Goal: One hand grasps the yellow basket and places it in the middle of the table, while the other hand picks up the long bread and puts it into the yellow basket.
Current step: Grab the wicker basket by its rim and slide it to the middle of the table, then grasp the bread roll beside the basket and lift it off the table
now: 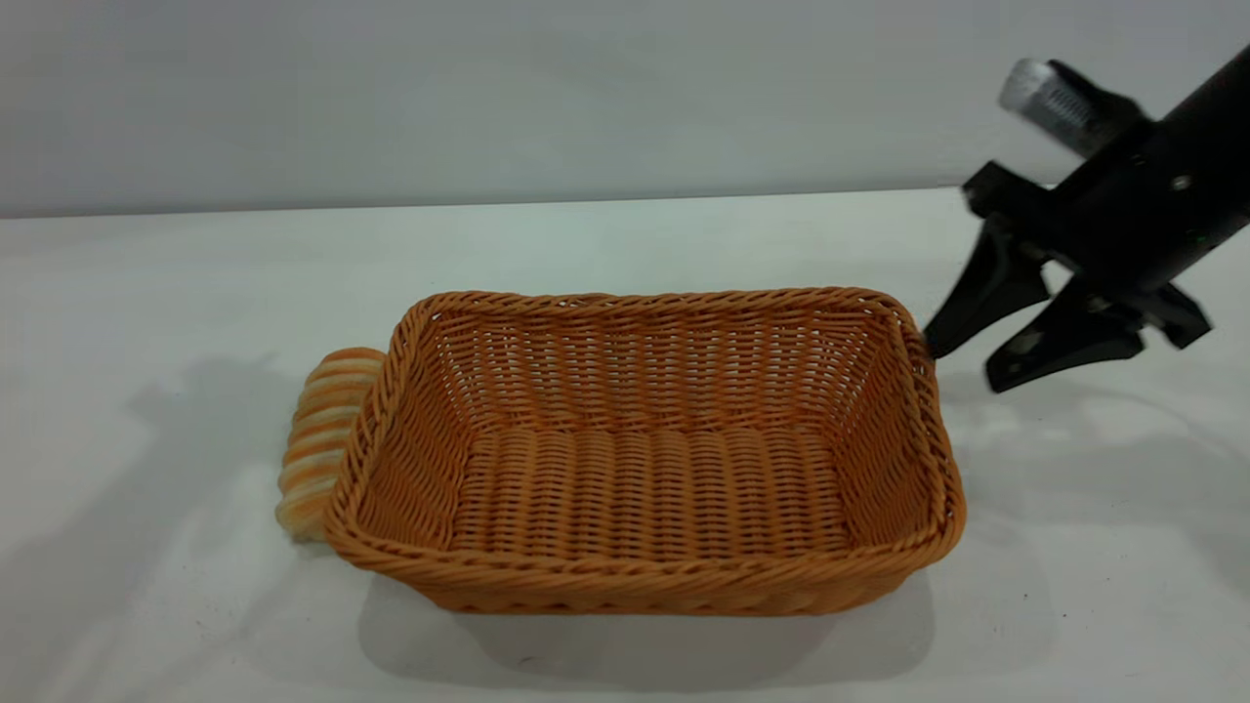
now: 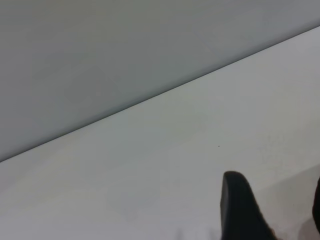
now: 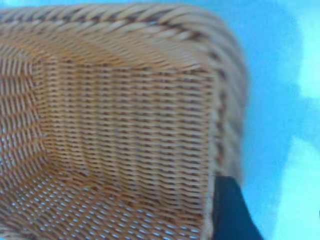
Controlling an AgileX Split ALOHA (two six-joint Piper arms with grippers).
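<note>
The yellow basket (image 1: 645, 586) stands upright on the white table (image 1: 146, 605), near the middle, with nothing in it. The long bread (image 1: 317, 439) lies on the table against the outside of the basket's left end, partly hidden by its rim. My right gripper (image 1: 965, 363) is open just outside the basket's right rim, one fingertip touching the rim, nothing between the fingers. In the right wrist view one finger (image 3: 230, 210) sits beside the basket's wall (image 3: 125, 125). My left gripper (image 2: 277, 200) shows only in its wrist view, open over bare table.
A plain grey wall (image 1: 488, 88) runs behind the table's far edge. Bare tabletop lies in front of and behind the basket and to both sides.
</note>
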